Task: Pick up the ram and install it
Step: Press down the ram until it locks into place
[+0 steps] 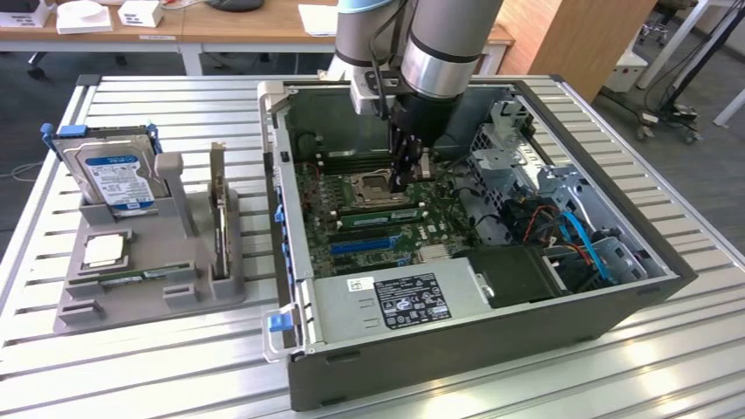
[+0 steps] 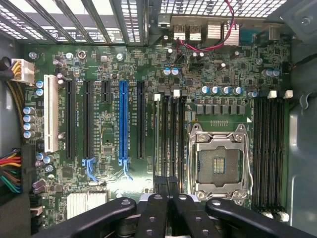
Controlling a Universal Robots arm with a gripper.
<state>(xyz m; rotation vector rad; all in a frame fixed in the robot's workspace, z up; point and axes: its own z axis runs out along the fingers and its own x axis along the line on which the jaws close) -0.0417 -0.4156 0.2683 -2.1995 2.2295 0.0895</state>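
My gripper (image 1: 407,183) reaches down into the open computer case (image 1: 466,349), with its black fingers (image 2: 153,208) shut together over the memory slots beside the CPU socket (image 2: 218,163). A thin green stick, apparently the ram (image 1: 375,213), stands edge-up in a slot on the motherboard (image 2: 99,99) just under the fingertips. In the wrist view it is a narrow line (image 2: 159,139) running away from the fingers. I cannot tell whether the fingers touch it.
A grey parts holder (image 1: 152,288) at the exterior view's left carries a hard drive (image 1: 117,179) with a blue-white label, an upright expansion card (image 1: 218,205) and a small chip. The case holds a power supply (image 1: 396,301), a drive cage (image 1: 512,157) and cables (image 1: 582,236).
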